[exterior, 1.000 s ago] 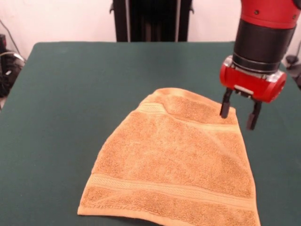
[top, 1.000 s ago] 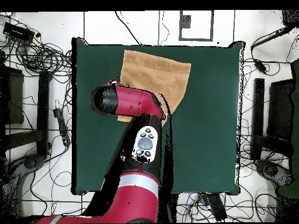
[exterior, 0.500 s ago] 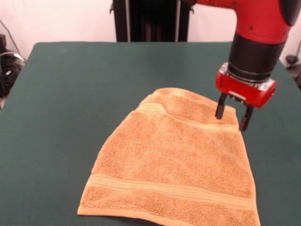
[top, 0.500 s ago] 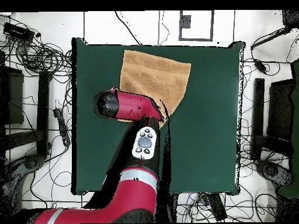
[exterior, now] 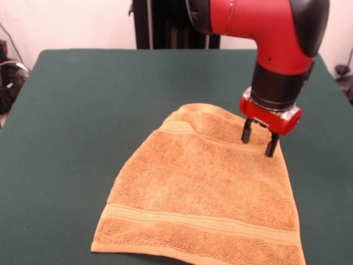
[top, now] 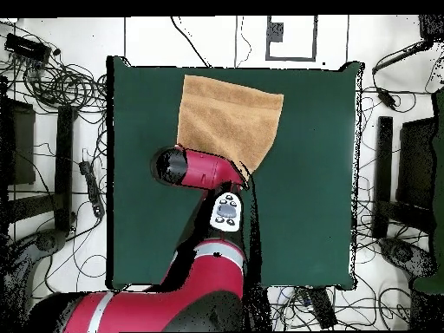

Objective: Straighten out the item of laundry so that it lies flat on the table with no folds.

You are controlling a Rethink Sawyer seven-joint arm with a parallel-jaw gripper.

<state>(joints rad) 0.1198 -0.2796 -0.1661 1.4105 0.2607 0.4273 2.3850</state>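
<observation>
From the front, the towel (exterior: 204, 193) lies on the green table (exterior: 83, 110), toward the near part, its near edge running off the bottom of the picture. The far end is folded over, with a woven band bent at the fold. The gripper (exterior: 258, 142) hangs from the red arm (exterior: 259, 27) over the towel's far right corner. Its two black fingers (exterior: 246, 131) point down with a wide gap between them and nothing held; their tips are at or just above the cloth near the right edge, and contact cannot be judged.

From overhead, the towel (top: 230, 117) sits against the table's (top: 312, 191) top edge, about midway between its left and right sides, and narrows toward its lower end. The arm (top: 204, 169) crosses that lower end and covers the gripper, so the fingers do not show here.
</observation>
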